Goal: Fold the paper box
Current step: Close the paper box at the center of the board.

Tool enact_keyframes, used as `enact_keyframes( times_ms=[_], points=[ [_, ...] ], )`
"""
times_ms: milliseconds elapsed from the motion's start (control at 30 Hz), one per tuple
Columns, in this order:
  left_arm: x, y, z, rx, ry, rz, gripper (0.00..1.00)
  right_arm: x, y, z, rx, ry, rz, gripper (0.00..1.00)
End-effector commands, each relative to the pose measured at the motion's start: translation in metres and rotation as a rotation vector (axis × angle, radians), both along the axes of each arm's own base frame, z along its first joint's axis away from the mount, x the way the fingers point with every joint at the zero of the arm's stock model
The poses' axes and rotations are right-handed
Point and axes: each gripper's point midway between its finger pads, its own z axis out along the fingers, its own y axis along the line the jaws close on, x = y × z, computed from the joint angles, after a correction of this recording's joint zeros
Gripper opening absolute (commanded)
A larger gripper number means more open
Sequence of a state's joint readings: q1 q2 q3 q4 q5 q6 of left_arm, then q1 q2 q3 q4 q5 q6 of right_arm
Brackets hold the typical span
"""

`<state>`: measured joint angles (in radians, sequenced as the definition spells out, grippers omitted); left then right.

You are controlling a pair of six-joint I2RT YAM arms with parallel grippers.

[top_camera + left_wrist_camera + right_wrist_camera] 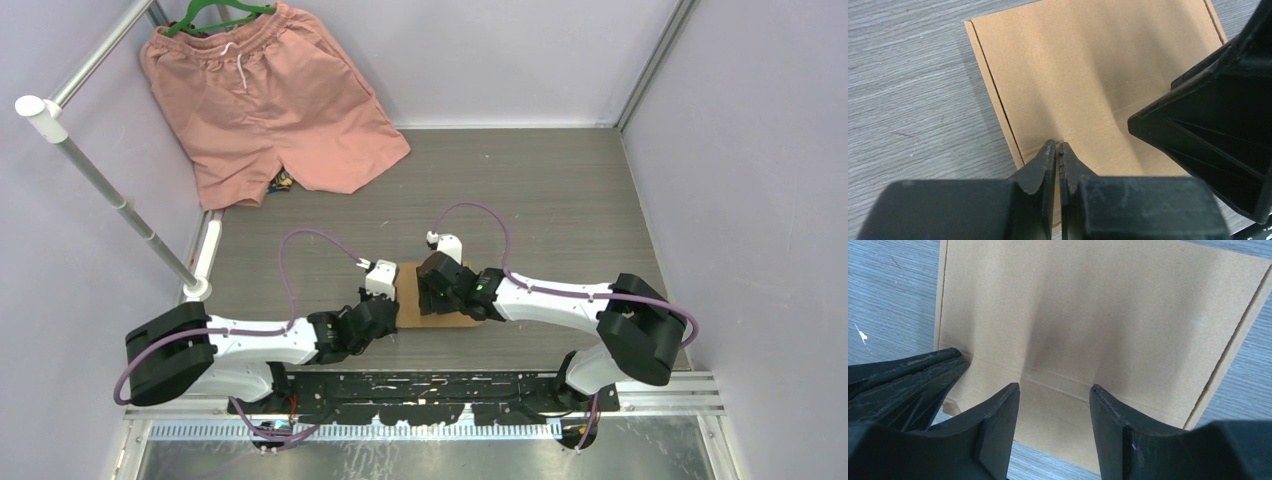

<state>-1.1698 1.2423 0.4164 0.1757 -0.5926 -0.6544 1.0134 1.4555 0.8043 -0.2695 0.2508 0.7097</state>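
Observation:
The paper box (409,300) is a brown cardboard rectangle lying flat on the grey table between my two grippers. In the left wrist view the box (1088,65) fills the middle, with a crease across its top. My left gripper (1058,145) is shut and empty, its tips on the box's top near its left edge; from above it (384,310) sits at the box's left side. My right gripper (1054,387) is open over the box (1098,305), its jaws wide apart and holding nothing. From above it (433,288) covers the box's middle.
Salmon-pink shorts (270,95) on a green hanger lie at the back left. A slanted metal pole (110,190) runs along the left wall. Walls close the table at left, back and right. The arm bases sit on a black rail (430,385) at the near edge.

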Motion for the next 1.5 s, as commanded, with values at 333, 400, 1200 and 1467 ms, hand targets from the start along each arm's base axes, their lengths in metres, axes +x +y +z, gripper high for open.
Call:
enact_keyframes(
  times_ms=[333,400,1200,1467],
  points=[
    [0.003,-0.001,0.007,-0.019,-0.019,0.020,0.07,-0.006,-0.015,0.051,0.057,-0.063,-0.013,0.60],
    [0.003,-0.001,0.009,-0.022,-0.022,0.018,0.07,-0.010,-0.022,0.049,0.044,-0.054,-0.019,0.60],
    [0.067,0.011,0.069,-0.024,-0.073,0.045,0.14,-0.044,0.001,0.027,0.039,0.006,0.076,0.58],
    [0.136,0.008,0.095,-0.017,0.005,0.032,0.14,-0.041,0.018,0.028,0.068,0.017,0.079,0.58]
  ],
)
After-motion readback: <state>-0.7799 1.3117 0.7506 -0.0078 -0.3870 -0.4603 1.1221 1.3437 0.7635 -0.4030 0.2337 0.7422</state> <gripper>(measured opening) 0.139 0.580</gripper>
